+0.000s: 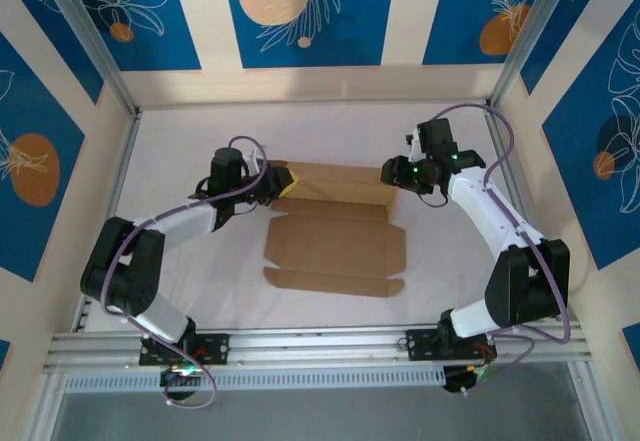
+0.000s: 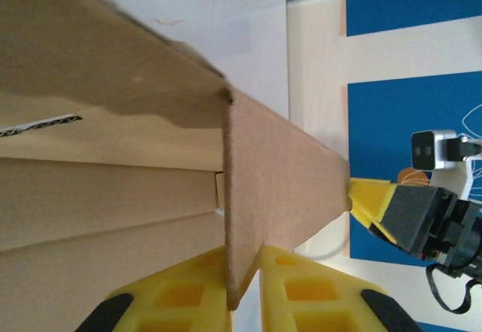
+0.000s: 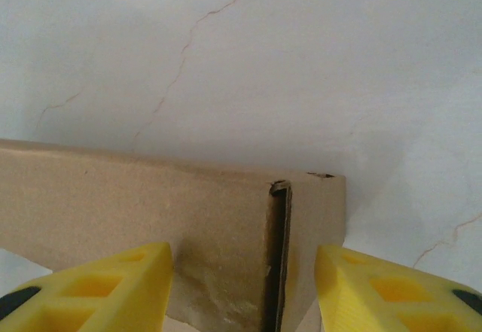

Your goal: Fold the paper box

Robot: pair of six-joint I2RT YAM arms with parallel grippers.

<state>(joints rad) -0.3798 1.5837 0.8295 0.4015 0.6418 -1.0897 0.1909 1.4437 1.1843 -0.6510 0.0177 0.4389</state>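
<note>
The paper box (image 1: 335, 251) is brown cardboard, lying partly flat on the white table with its far side folded up into a long upright wall (image 1: 335, 183). My left gripper (image 1: 280, 183) is at the wall's left end. In the left wrist view its yellow fingers (image 2: 181, 294) are nearly shut on the end edge of the long upright wall. My right gripper (image 1: 392, 173) is at the wall's right end, open, its fingers (image 3: 113, 287) straddling the box's corner (image 3: 301, 219) where a slit shows. One right fingertip (image 2: 369, 200) touches the wall's far edge.
An aluminium rail (image 1: 320, 346) crosses the near edge by the arm bases. Metal posts and blue patterned panels (image 1: 300, 11) enclose the table on three sides. White table surface (image 1: 180, 141) lies behind and to both sides of the box.
</note>
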